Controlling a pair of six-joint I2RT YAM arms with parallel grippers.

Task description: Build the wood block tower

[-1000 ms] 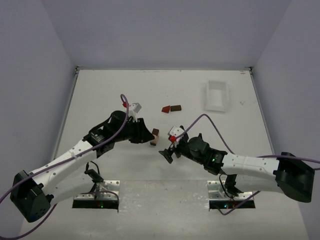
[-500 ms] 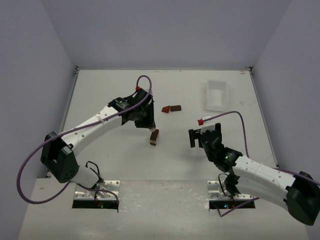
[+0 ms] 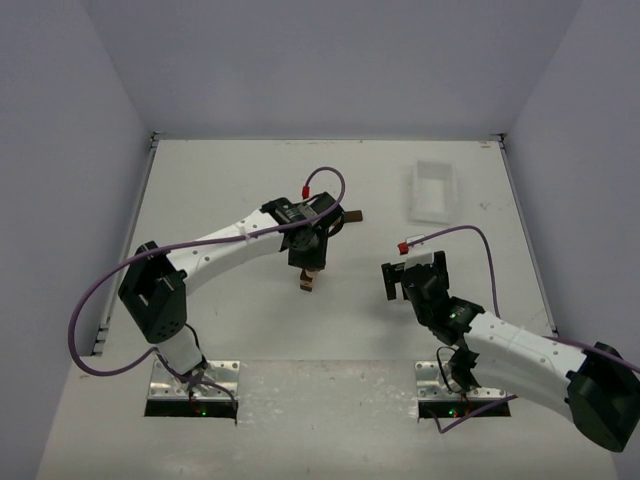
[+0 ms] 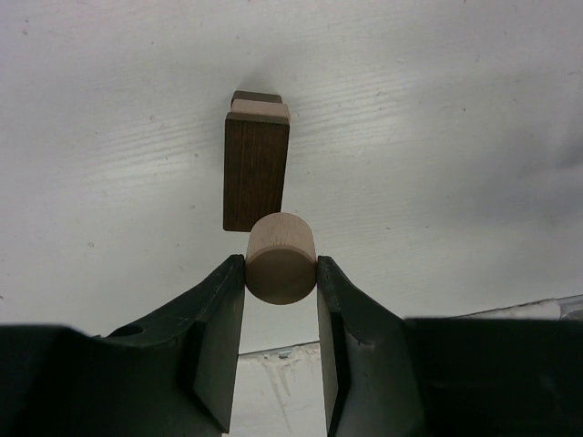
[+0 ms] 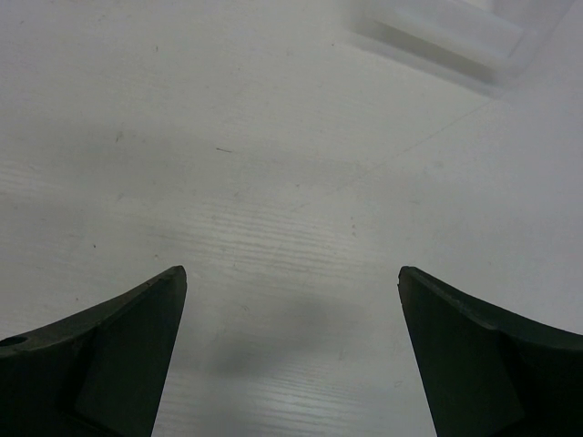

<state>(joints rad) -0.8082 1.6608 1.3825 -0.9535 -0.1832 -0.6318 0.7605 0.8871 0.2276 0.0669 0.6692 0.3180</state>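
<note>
Tan wood fills the left claw (image 4: 279,266): a short round cylinder (image 4: 281,244) is pinched end-on between its two fingers, close over the near end of the wood block tower (image 4: 256,173). That tower sits on the bench (image 4: 437,137) near its middle, a dark brown block with a tan piece and another dark one showing beyond it. The step in hand looks like setting the cylinder on the stack. To do it well, centre the round over the top face before lowering. Come down straight and slowly, since the stack is narrow and a sideways nudge could topple it. Release only once the wood is seated, then lift away vertically. The right claw (image 5: 291,273) hovers spread wide and empty, well apart from the tower and nearer the white tray (image 3: 432,192).
</note>
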